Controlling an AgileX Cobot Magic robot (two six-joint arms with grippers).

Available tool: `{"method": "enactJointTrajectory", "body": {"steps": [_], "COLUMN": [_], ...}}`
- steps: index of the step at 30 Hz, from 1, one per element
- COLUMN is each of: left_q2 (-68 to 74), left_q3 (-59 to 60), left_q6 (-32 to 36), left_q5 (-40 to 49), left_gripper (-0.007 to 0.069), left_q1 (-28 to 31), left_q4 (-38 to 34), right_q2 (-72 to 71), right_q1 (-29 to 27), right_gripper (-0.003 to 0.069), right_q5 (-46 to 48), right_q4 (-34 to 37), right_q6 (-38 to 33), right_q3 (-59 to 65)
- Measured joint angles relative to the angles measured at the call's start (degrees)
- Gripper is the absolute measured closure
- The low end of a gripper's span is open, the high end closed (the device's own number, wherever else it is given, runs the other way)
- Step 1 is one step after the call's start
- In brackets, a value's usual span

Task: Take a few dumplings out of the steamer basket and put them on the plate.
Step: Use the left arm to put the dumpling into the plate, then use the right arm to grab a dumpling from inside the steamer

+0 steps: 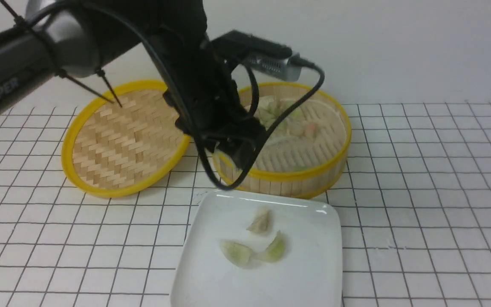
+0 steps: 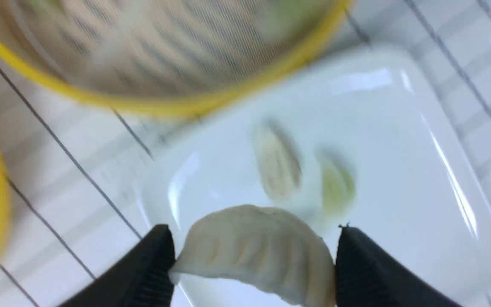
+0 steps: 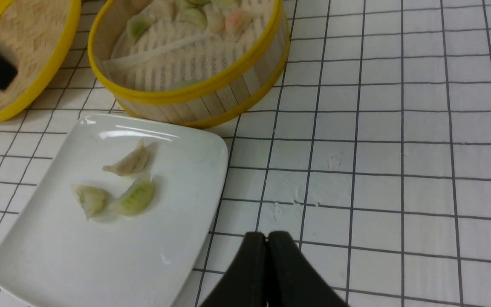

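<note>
The left end effector (image 2: 254,238) was part-way open, its two fingers pinching a pale beige dumpling (image 2: 262,262) by its ends. It hung above the near rim of the steamer basket (image 1: 296,175), with the white plate (image 1: 309,273) just below and on the robot's side of it. In the left wrist view the plate showed directly under the held dumpling.

Three dumplings already lay on the plate: a beige one (image 1: 261,221) nearest the end effector, and two greenish ones (image 1: 236,252) (image 1: 274,250) touching each other a little further toward the robot. More dumplings (image 1: 288,121) sat at the back of the basket, beyond the end effector. The flat woven lid (image 1: 122,136) lay on the table to its left.

The right end effector (image 3: 267,238) had its fingers pressed together with nothing between them, hanging over bare table (image 3: 399,179), the plate off to its left.

By my reading the task was well along: three were delivered, and the fourth was carried but not yet set down and released.
</note>
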Motion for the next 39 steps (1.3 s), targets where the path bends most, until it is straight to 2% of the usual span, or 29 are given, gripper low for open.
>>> {"method": "enactJointTrajectory", "body": {"steps": [4,12,16,19,23,24,27,31,32,35,39], "left_q2": [2.8,9.73,10.88,10.88,10.88,10.88,10.17,4.78,3.16,-3.0,-13.05], "left_q3": [6.99,7.37,7.37,6.46,4.68,2.96,0.07,-1.76,-1.85,-1.43,2.13], "left_q6": [4.06,5.84,5.85,5.85,5.77,4.88,1.41,-2.46,-2.94,-3.81,-4.24], "left_q5": [-3.24,-11.17,-11.6,-10.93,-7.82,-5.3,-2.26,-1.68,-1.52,-0.82,-0.42], "left_gripper": [0.02,0.02,0.0105,0.0028,0.0019,0.0045,0.0162,0.0522,0.0561,0.0617,0.0631], "left_q1": [-0.04,-0.04,-0.04,-0.04,-0.04,-0.04,-0.04,-0.04,-0.04,-0.04,-0.04], "left_q4": [-2.98,-3.47,-2.33,-2.33,-2.33,-2.15,-0.6,5.07,5.87,7.05,5.76], "right_q2": [0.01,4.19,8.82,13.46,17.55,20.06,25.85,36.76,39.96,48.3,60.33], "right_q1": [0.0,0.0,0.0,0.0,0.0,0.0,0.0,1.27,2.05,4.56,7.83], "right_gripper": [0.0673,0.0673,0.0673,0.0673,0.0673,0.0673,0.0673,0.0673,0.0673,0.0669,0.0659], "right_q5": [-0.39,-0.55,-0.56,-0.61,-0.61,-0.61,-0.56,0.53,0.85,1.67,1.88], "right_q4": [0.92,1.25,2.93,7.78,12.0,14.7,17.91,19.36,18.93,16.84,11.23], "right_q6": [-0.81,-1.46,-2.72,-7.25,-12.14,-15.31,-18.87,-21.73,-21.92,-21.91,-21.69], "right_q3": [0.0,0.0,-0.05,-1.2,-3.8,-6.15,-11.95,-22.28,-25.22,-32.92,-43.57]}}
